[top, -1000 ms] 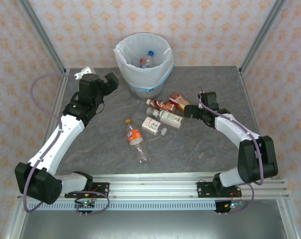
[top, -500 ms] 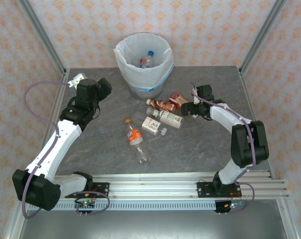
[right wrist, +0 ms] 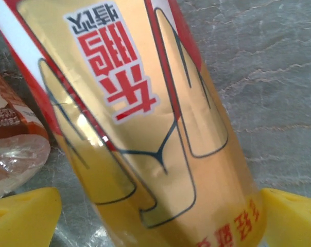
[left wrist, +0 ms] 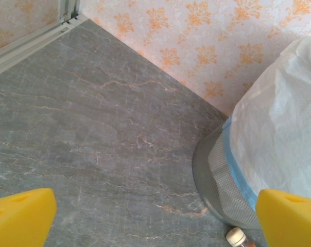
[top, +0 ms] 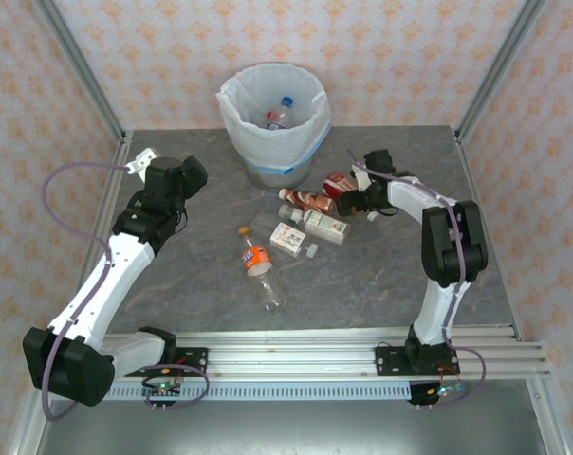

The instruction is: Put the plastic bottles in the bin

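Observe jaws of right gripper wide open, straddling red-and-gold bottle lying on table, nothing clamped; left gripper jaws equally wide, empty, over bare stone just beside bin; remaining plastic bottles lying mid-table near bin, two inside it.

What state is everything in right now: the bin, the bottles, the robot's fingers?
Bin, upright, bag-lined, holding bottles.
Orange bottle, lying on table, capped.
Brown bottle, lying.
White-green bottles, lying.
Red bottle, lying between the right fingers.
Left fingers, open, empty, near the bin.
Right fingers, open, astride the red bottle.
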Robot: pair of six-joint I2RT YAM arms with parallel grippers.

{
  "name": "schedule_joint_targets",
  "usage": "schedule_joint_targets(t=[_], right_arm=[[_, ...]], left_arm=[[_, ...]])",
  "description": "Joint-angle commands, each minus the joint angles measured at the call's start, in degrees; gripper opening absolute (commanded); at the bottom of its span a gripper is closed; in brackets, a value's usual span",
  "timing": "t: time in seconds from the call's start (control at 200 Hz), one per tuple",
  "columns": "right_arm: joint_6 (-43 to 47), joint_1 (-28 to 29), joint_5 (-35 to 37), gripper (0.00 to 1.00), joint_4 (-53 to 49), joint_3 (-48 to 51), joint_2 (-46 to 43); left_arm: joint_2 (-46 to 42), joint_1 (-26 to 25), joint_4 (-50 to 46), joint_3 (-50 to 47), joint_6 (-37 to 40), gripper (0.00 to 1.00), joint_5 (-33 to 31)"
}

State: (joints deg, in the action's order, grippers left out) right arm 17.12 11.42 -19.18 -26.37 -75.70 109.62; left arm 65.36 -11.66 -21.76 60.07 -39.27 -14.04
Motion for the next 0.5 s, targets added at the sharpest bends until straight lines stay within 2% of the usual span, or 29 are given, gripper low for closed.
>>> schedule_joint_targets(t=[0.0,0.12,0.26,0.495], right_arm=[[5.7,-0.3,-0.7,0.97,-6.8,-4.7,2.8],[8.7,-0.3,1.6,0.97,-9.3,-7.7,5.4],[12.4,-0.3,1.1,0.98,-11.5,-10.7,8.1],[17.5,-0.3,-0.3,0.97,-7.6,-11.6,9.7]], left_arm=[[-1.9,0.7,-0.5,-1.4,-1.3,1.00,-3.3],[-2.6,0.7,-0.4,-2.1,-1.7,1.00,-4.2],[-2.7,0.7,-0.4,-2.3,-1.9,1.00,-4.3],[-2.4,0.7,-0.4,-2.3,-2.1,1.00,-4.3]])
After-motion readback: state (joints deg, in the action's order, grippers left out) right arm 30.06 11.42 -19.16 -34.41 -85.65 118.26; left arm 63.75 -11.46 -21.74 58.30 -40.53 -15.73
